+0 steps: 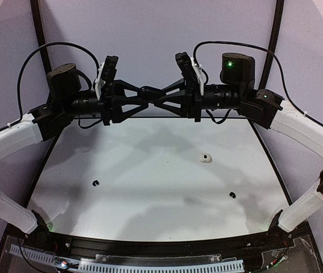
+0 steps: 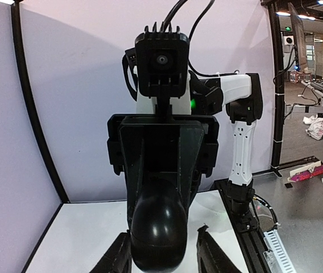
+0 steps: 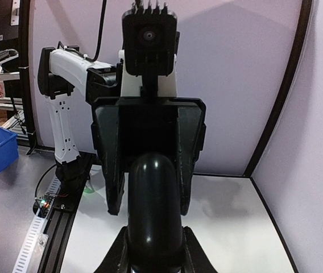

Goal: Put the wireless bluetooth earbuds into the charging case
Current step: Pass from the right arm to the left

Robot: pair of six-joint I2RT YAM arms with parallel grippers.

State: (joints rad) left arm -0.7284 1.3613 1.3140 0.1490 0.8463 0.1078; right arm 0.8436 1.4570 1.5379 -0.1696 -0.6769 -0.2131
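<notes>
Earbuds (image 1: 206, 158) lie loose on the table (image 1: 150, 142), a white earbud (image 1: 206, 158) right of centre, one black earbud (image 1: 96, 183) lower left and another (image 1: 232, 195) lower right, while the right gripper (image 3: 154, 253) clamps the black charging case (image 3: 153, 199) at upper centre, the left gripper (image 2: 164, 256) straddling it, hold unclear; you probably open the case next.

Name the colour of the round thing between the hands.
Black round thing, clearest from left wrist.

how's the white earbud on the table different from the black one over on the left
The white earbud is pale with a dark spot; the black earbud is all dark. The white one looks slightly bigger than the black one. The white lies farther back, right of centre; the black nearer, left. Both lie loose on the table.
</notes>
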